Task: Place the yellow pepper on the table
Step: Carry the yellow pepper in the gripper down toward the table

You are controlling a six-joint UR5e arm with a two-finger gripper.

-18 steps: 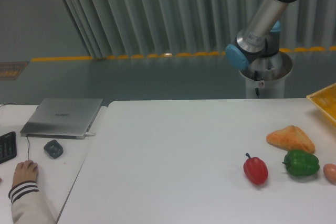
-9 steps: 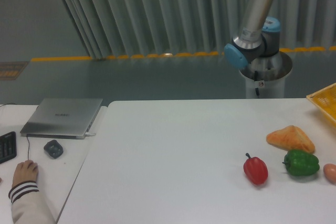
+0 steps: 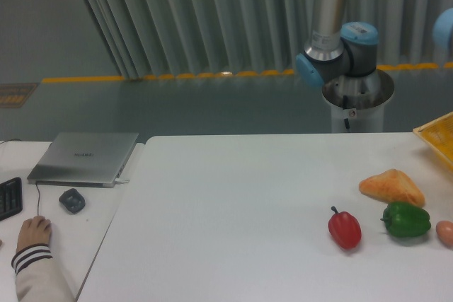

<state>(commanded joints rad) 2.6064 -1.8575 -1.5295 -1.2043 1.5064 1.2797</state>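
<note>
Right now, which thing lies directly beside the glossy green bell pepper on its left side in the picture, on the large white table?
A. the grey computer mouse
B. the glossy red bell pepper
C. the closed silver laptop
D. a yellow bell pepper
B: the glossy red bell pepper lies just left of the glossy green bell pepper on the large white table; no yellow pepper shows.

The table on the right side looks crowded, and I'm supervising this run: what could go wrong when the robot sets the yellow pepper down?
1. The red pepper, green pepper and orange bread-like item cluster at the table's right side; lowering there might knock one.
2. Neither the gripper nor the yellow pepper is in view, so the hold cannot be checked.
3. A person's hand rests on the neighbouring desk, possibly near a wide arm swing.
</note>
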